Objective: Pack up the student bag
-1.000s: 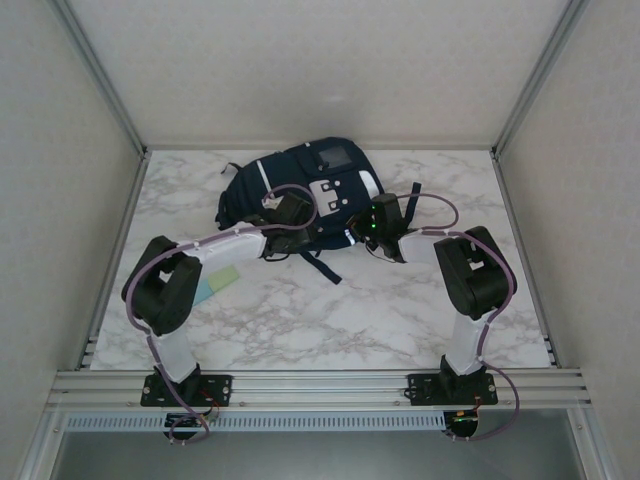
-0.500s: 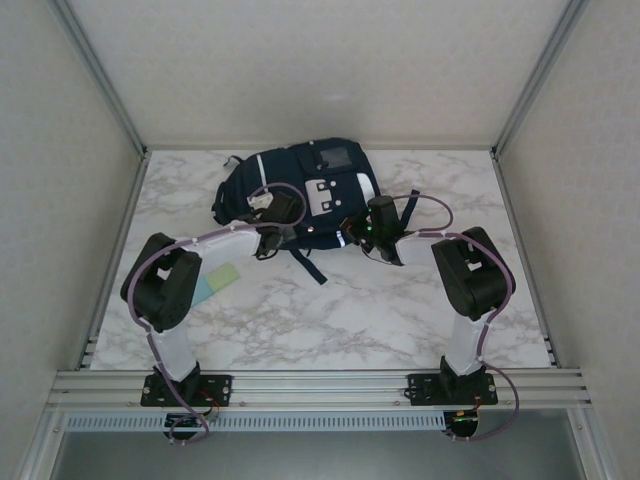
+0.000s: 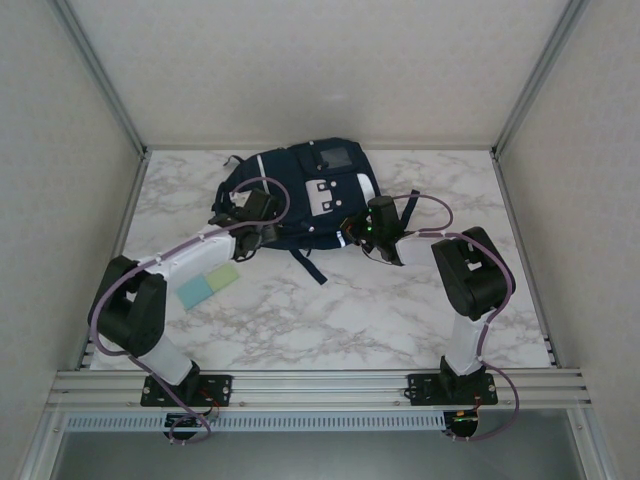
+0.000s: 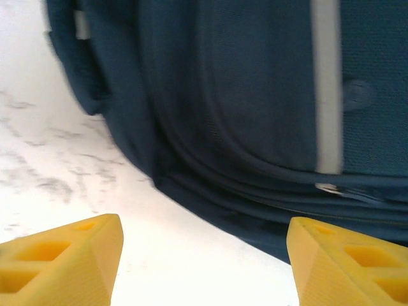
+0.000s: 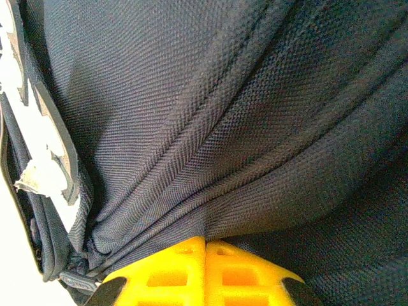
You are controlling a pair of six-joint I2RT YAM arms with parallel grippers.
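While the marble counter (image 3: 400,320) carries everything, you have the student bag (image 3: 300,175) lying flat near its far edge, about midway across. Your left fingers (image 3: 225,214) stand wide apart and hold nothing, just beside the bag's left side. Your right fingers (image 5: 205,261) are pressed together, pinching a fold of the bag's fabric. A green pad (image 3: 222,277) and a blue pad (image 3: 192,291) lie side by side nearer you.
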